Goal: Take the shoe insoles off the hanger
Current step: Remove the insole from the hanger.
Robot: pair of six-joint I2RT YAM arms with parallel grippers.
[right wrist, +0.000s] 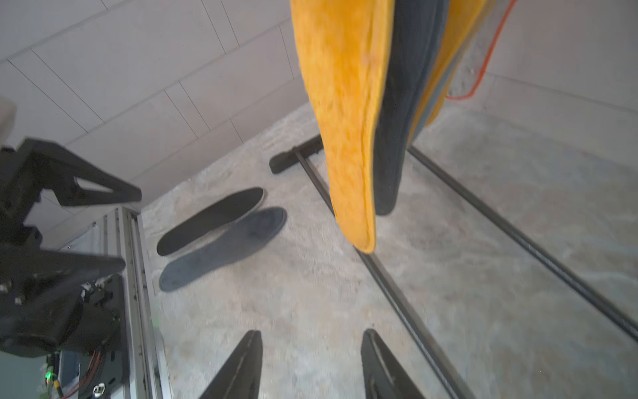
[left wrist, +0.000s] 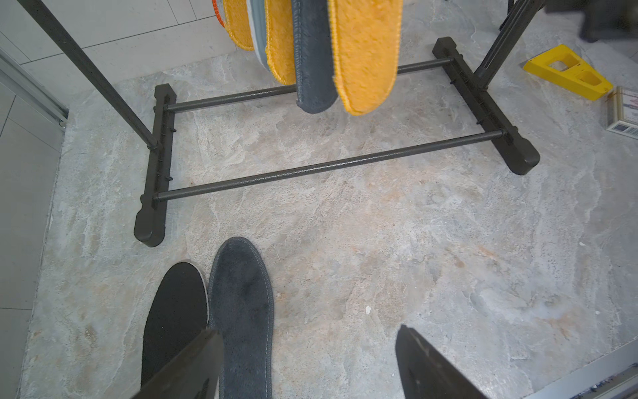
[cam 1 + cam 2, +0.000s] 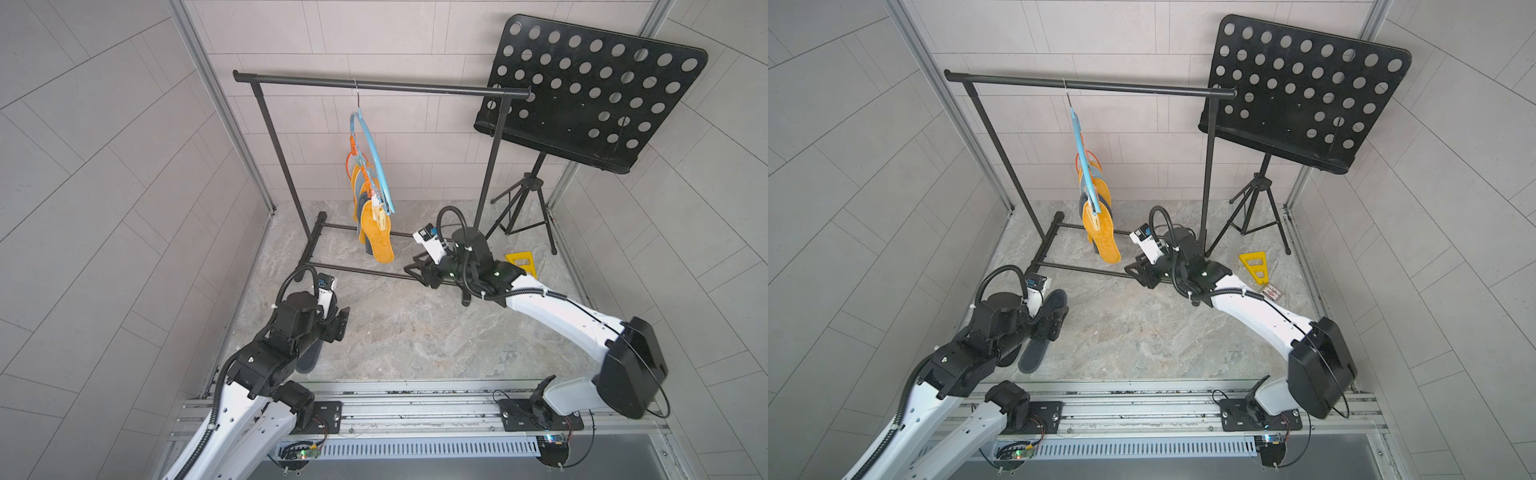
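Observation:
The light-blue hanger (image 3: 371,145) hangs by its hook from the black rack, edge-on in a top view (image 3: 1084,166). Several shoe insoles dangle from its clips, an orange-yellow one (image 3: 378,237) (image 2: 366,58) (image 1: 345,121) in front and a dark grey one (image 2: 314,69) behind it. A black insole (image 2: 176,317) and a dark grey insole (image 2: 241,311) (image 3: 1038,345) lie flat on the floor. My left gripper (image 2: 307,331) (image 3: 1057,320) hovers open just above them, holding nothing. My right gripper (image 1: 312,333) (image 3: 415,270) is open and empty, low and right of the hanging insoles.
The black garment rack (image 3: 374,85) has two low base bars (image 2: 328,162) across the stone floor. A black perforated music stand (image 3: 590,95) stands at the back right. A yellow plastic piece (image 3: 1254,266) and a small box (image 3: 1271,293) lie behind the right arm.

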